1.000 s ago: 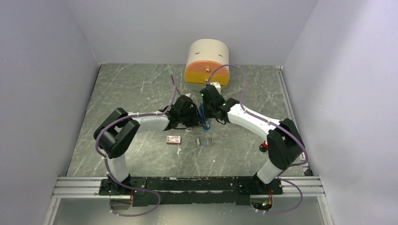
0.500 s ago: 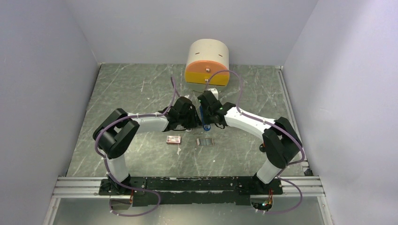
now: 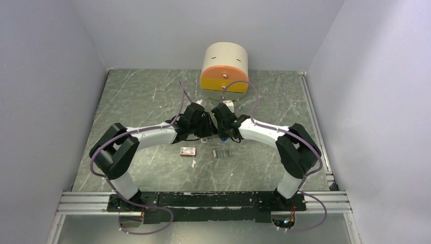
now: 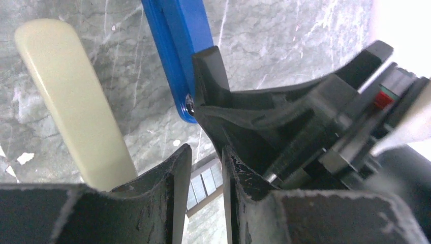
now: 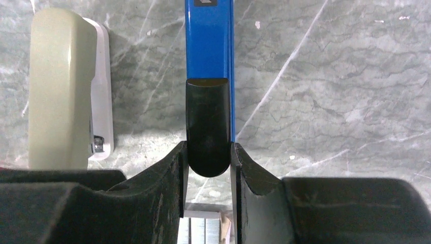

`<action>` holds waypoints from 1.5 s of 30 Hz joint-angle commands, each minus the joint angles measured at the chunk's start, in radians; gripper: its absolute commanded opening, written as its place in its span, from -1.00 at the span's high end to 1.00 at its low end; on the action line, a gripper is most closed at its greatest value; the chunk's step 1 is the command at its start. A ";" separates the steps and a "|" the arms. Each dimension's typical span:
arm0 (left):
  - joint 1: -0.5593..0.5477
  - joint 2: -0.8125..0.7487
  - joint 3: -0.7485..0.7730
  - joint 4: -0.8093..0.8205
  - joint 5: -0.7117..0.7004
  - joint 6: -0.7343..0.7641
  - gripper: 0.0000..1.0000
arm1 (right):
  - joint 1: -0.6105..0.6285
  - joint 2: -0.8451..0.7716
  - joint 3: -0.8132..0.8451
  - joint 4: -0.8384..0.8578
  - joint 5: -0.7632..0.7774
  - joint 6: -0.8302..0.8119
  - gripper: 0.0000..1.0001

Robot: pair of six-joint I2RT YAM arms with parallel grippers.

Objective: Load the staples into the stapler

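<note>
In the middle of the table [image 3: 142, 91], the right gripper [image 5: 207, 150] squeezes the black end of the blue stapler [image 5: 208, 40]. The left gripper [image 4: 203, 155] has a thin gap with nothing in it. The staples [image 3: 222, 153] lie on the table close by, near a little red box [image 3: 188, 151].

Looks like a robotics lab test cell, not an office: plain pale walls [image 3: 45, 101] box in a dark marbled tabletop [image 3: 142, 91], the left arm [image 3: 152, 133] and right arm [image 3: 264, 133] are bolted at an aluminium rail [image 3: 81, 203], purple cables [image 3: 244, 84] looping everywhere
</note>
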 commanded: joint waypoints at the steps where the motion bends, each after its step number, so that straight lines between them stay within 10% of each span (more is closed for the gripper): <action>1: -0.005 -0.056 -0.031 -0.024 -0.026 0.004 0.31 | -0.004 0.109 -0.070 -0.004 -0.021 0.029 0.75; 11: -0.004 -0.171 -0.082 -0.101 -0.096 0.014 0.30 | -0.006 0.187 -0.045 0.009 -0.025 0.038 0.75; 26: 0.003 -0.416 -0.159 -0.277 -0.259 0.159 -0.10 | -0.040 0.021 0.225 -0.092 0.018 -0.039 -0.19; 37: 0.014 -0.820 -0.109 -0.582 -0.437 0.309 -0.70 | -0.046 -0.588 -0.095 -0.073 0.112 -0.078 -0.59; 45: 0.012 -0.993 0.104 -0.808 -0.611 0.453 -0.79 | -0.044 -0.911 -0.057 -0.176 0.277 -0.126 -1.00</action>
